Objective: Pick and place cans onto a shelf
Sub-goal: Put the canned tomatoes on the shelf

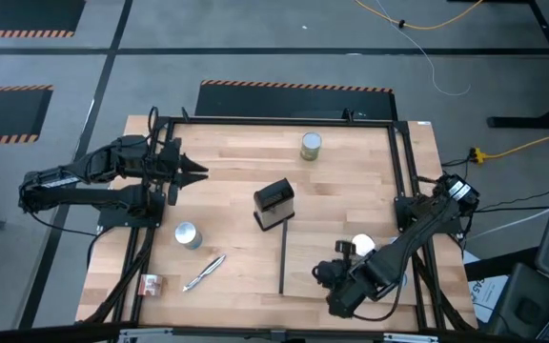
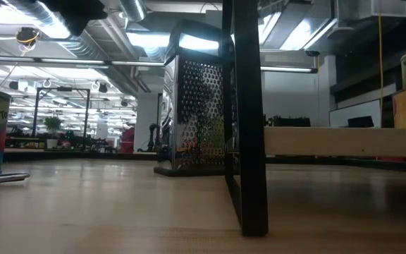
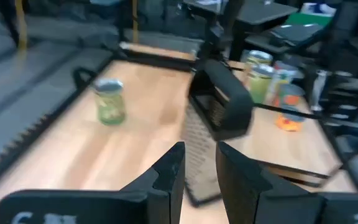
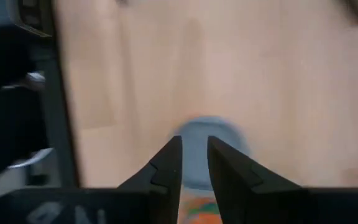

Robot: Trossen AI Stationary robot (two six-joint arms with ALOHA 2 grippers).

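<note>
Slatted wooden surface (image 1: 236,162), seen from above, with both dark arms reaching in from its sides. The shelf (image 1: 313,238), a pale wood panel edged by a thin black bar (image 1: 282,257), is raised above the right half of the surface, near the front edge. The left end effector (image 1: 196,171) is held over the left side of the surface, well apart from the shelf; its fingers are drawn almost together with only a narrow gap, and nothing is gripped. The right end effector (image 4: 194,146) is poised over the shelf, likewise nearly clenched and empty, directly above a silver-topped can (image 4: 229,140) with an orange-red label. A black-topped metal grater is stood near the centre, just beside the far end of the bar. A white-topped can (image 1: 363,246) is seen on the shelf beside the right arm. Off the shelf are found a green-labelled can (image 1: 311,145) towards the far edge, a silver-blue-topped can (image 1: 188,235) at front left, and a small can (image 1: 149,283) at the front-left corner. A thin silver tool (image 1: 204,272) is laid between the last two
</note>
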